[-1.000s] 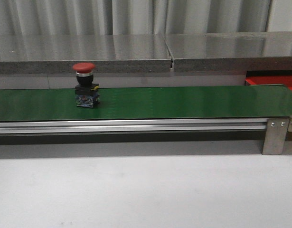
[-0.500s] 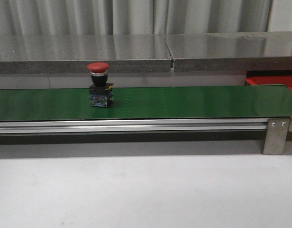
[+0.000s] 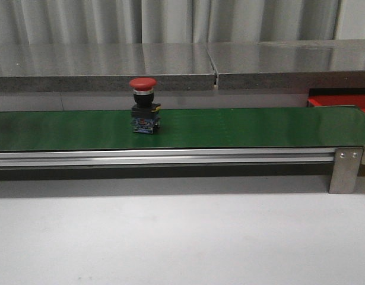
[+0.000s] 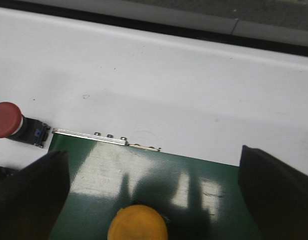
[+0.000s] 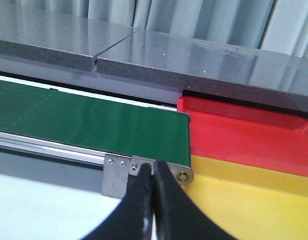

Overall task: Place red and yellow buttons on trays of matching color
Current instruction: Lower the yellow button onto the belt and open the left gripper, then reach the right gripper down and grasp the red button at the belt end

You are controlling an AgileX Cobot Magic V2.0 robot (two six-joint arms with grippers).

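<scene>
Neither arm reaches into the front view; only the wrist cameras show the grippers. The left gripper (image 4: 154,195) has its two dark fingers (image 4: 31,195) spread wide apart, one at each lower corner of its own view, with nothing between them in their grasp; the right gripper (image 5: 152,200) has its two black fingers (image 5: 138,205) pressed together tip to tip, holding nothing, pointing forward and downward.

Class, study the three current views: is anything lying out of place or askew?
Yes. In the left wrist view a red button lies tipped on its side on the white table, just off the end of the green belt. The red button in the front view stands upright on the belt.
</scene>
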